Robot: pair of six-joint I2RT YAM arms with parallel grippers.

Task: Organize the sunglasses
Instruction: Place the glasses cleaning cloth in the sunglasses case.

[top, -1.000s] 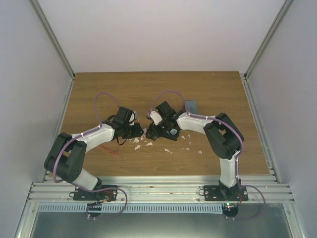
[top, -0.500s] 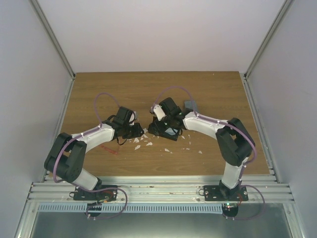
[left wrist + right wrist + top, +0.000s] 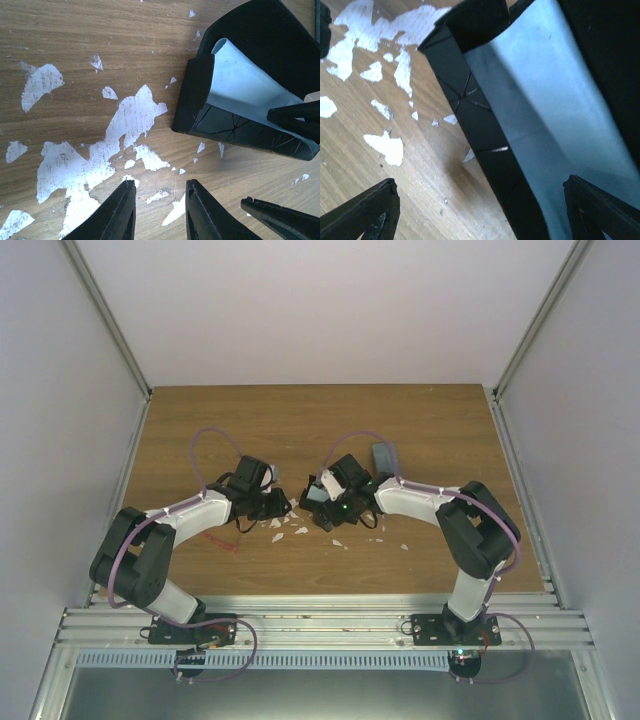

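Note:
A black hard case (image 3: pixel 260 75) lies open on the table, showing its pale blue lining (image 3: pixel 240 85). It fills much of the right wrist view (image 3: pixel 485 125). My right gripper (image 3: pixel 480 182) is open wide and straddles the case's near wall, with one fingertip (image 3: pixel 590 200) over the lining and the other (image 3: pixel 375 200) over the wood. My left gripper (image 3: pixel 160 185) is open and empty, just left of the case over bare table. In the top view both grippers, left (image 3: pixel 283 506) and right (image 3: pixel 325 512), meet at the table's middle. The sunglasses are not in view.
A grey-blue oblong thing (image 3: pixel 383 454) lies on the table behind the right arm. White chipped patches (image 3: pixel 285 530) mark the wood near the grippers. A small red mark (image 3: pixel 220 541) lies near the left arm. Walls close in the table on three sides.
My right wrist has moved a little to the right over the open case, and its elbow has shifted right. The left arm has hardly moved.

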